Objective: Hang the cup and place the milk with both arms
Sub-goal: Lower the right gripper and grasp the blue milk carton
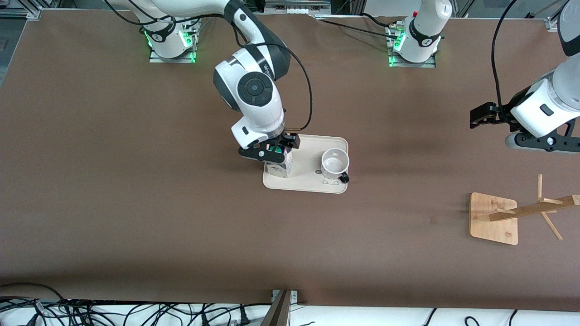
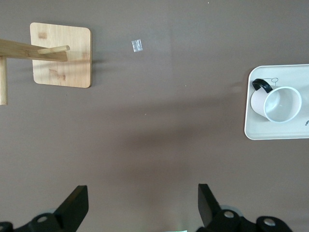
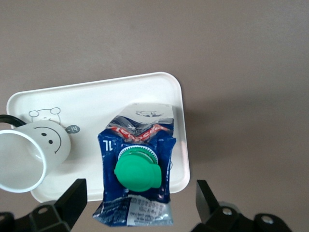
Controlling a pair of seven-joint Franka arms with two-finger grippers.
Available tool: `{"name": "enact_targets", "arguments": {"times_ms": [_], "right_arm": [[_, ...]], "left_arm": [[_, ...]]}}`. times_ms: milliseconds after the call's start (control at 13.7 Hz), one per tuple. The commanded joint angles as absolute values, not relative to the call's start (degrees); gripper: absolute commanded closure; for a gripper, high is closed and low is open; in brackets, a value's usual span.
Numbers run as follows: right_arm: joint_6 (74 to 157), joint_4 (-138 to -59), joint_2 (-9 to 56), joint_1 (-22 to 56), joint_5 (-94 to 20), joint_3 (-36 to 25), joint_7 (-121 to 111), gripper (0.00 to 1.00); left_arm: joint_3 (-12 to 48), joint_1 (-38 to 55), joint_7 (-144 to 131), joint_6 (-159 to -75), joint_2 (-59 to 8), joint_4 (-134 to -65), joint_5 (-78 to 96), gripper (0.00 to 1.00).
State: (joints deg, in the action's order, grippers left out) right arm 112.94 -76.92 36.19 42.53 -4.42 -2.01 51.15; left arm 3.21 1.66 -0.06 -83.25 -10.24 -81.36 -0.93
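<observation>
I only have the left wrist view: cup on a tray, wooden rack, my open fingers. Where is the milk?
Observer: The milk stands on the tray, at the end toward the right arm, beside the cup.
Operator: And the right gripper?
Observer: The right gripper is directly over the milk, fingers open on either side of the carton top, not shut on it.
Operator: Which way does the cup's handle point?
Observer: In the front view the black handle points toward the front camera and toward the rack.

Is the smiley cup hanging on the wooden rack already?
No, the cup stands on the tray beside the milk, apart from the wooden rack.
</observation>
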Motion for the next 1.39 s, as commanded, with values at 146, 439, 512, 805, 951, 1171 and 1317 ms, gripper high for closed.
{"name": "enact_targets", "arguments": {"times_ms": [146, 439, 512, 805, 951, 1171, 1317], "right_arm": [[114.0, -75.2, 38.1, 43.4, -3.4, -2.8, 52.6, 0.07], [114.2, -75.2, 38.4, 43.3, -3.5, -2.8, 52.3, 0.29], [114.2, -75.2, 38.3, 43.2, -3.6, -2.8, 52.2, 0.37], [114.0, -75.0, 37.7, 42.9, -3.8, -2.8, 51.1, 0.47], [113.6, -74.9, 37.2, 42.9, -3.9, -2.8, 51.0, 0.48], [111.4, -74.9, 35.2, 42.5, -4.1, -3.0, 50.0, 0.48], [108.1, -75.0, 33.3, 41.1, -4.0, -3.2, 44.7, 0.48]], "left_arm": [[3.3, 1.4, -0.9, -81.8, -11.0, -79.4, -0.1, 0.0], [3.3, 1.5, -0.9, -81.8, -11.0, -79.4, -0.1, 0.0], [3.4, 1.5, -0.9, -81.8, -11.0, -79.4, -0.1, 0.0], [3.4, 1.5, -0.9, -81.8, -11.0, -79.4, -0.1, 0.0], [3.3, 1.5, -0.9, -81.8, -11.0, -79.4, -0.1, 0.0], [3.3, 1.5, -0.9, -81.8, -11.0, -79.4, -0.1, 0.0], [3.3, 1.2, -0.9, -81.7, -11.0, -79.5, -0.1, 0.0]]}}
